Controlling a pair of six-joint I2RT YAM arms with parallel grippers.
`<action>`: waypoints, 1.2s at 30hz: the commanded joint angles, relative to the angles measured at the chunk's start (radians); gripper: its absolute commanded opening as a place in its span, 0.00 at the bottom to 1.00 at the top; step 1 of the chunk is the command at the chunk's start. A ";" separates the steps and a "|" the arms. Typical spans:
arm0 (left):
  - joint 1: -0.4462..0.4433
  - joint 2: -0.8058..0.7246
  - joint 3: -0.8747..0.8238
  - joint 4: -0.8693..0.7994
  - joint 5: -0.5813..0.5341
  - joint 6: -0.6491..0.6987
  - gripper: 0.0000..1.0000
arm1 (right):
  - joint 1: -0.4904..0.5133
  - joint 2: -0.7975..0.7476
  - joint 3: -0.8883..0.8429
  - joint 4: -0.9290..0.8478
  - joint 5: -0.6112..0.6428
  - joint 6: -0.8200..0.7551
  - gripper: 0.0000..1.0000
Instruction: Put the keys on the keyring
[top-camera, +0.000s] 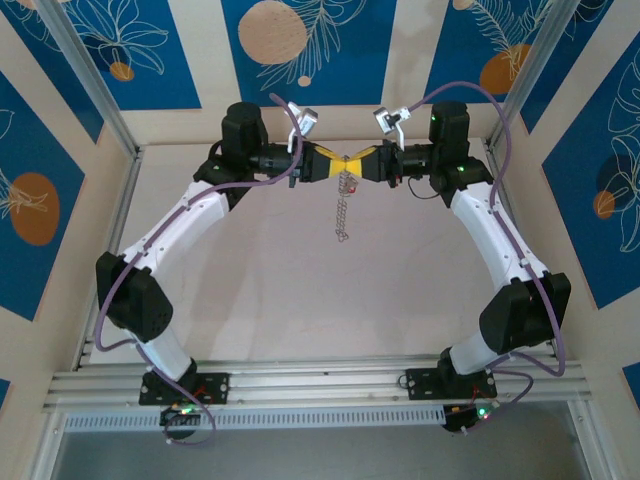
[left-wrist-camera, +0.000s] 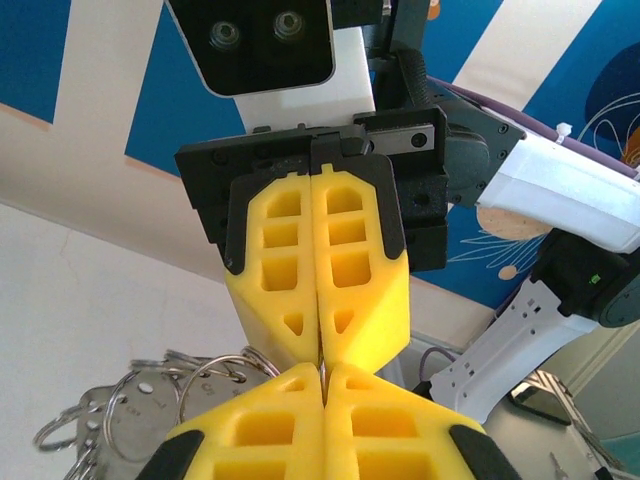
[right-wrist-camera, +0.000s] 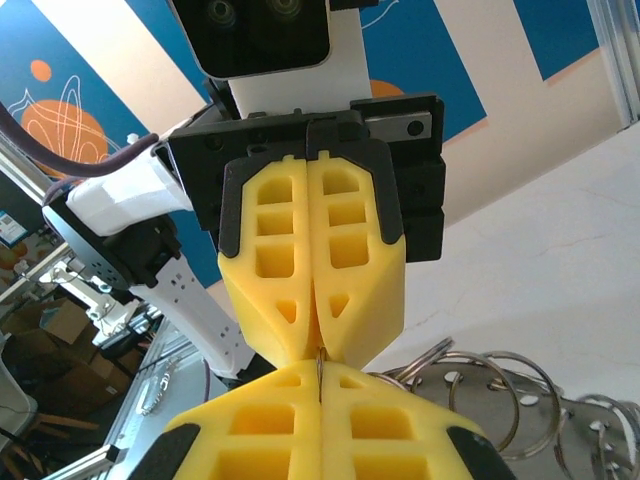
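Where left claw (top-camera: 337, 165) meets right claw (top-camera: 356, 165), the pinched keyring (top-camera: 343, 212) dangles beneath.

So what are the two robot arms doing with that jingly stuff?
The arms have met tip to tip above the table. The left claw and the right claw are both shut, pinching a thin bit of metal between them. A chain of silver keyrings hangs down from that spot, with flat keys on it. I can't tell exactly which bit they are pinching.
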 joint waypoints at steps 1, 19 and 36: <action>-0.006 -0.005 -0.033 0.153 -0.008 -0.067 0.00 | 0.011 -0.010 0.035 0.016 0.010 0.033 0.15; -0.006 -0.046 -0.154 0.528 -0.074 -0.356 0.00 | -0.060 -0.264 -0.328 0.437 0.240 0.259 0.39; -0.009 -0.055 -0.177 0.675 -0.064 -0.473 0.00 | 0.013 -0.258 -0.418 0.605 0.296 0.301 0.41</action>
